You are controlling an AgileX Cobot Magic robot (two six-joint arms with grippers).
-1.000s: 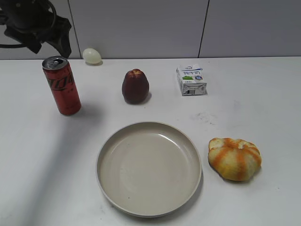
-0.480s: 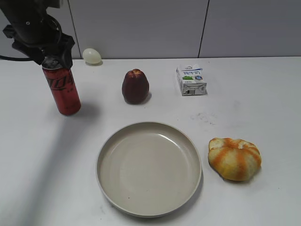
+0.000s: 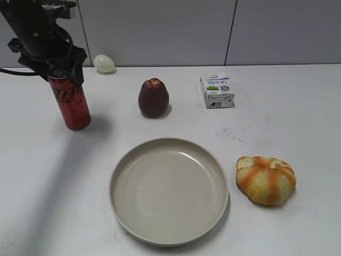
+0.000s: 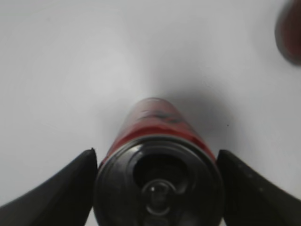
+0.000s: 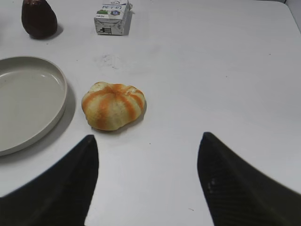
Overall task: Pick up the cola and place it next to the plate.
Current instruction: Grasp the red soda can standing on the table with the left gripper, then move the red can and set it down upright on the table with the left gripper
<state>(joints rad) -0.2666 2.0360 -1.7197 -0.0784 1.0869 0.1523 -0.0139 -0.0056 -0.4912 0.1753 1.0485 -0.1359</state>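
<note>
The cola (image 3: 72, 104), a tall slim red can, stands upright at the far left of the table. My left gripper (image 3: 59, 73) has come down over its top. In the left wrist view the can (image 4: 155, 122) sits between the two spread fingers of my left gripper (image 4: 155, 153), which flank its rim closely; the jaws are open. The plate (image 3: 169, 234), a large beige dish, lies empty at the front middle, well apart from the can. My right gripper (image 5: 148, 141) is open and empty over bare table; the plate's rim (image 5: 59, 108) shows at its left.
A dark red fruit (image 3: 153, 97) stands behind the plate. A small milk carton (image 3: 216, 90) is at the back right, an orange-striped bun (image 3: 266, 180) to the right of the plate, and a pale egg (image 3: 104, 63) by the back wall.
My left gripper has come down from above and behind the can until its fingers sit around the can's top. The can has stayed in place.
</note>
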